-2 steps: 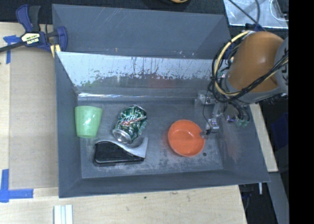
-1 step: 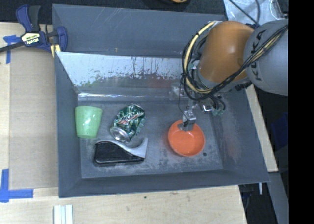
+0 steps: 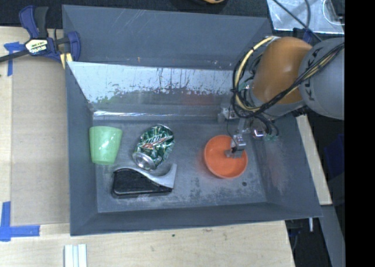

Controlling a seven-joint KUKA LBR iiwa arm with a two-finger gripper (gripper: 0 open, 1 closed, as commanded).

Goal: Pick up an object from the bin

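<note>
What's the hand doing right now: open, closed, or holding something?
Hand: open or closed cannot be told; it sits over the orange round dish.

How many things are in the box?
4: a green cup left, a crushed can beside it, a black thing in front of the can, an orange bowl right, under the tool.

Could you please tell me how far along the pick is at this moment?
Done so far: the arm is down inside the bin, with the gripper at the upper right part of the orange round dish at the bin's right. In hand: nothing looks lifted; the dish lies on the floor. Left: grasp and raise it. The green cup, crushed can and black object lie untouched at left.
</note>
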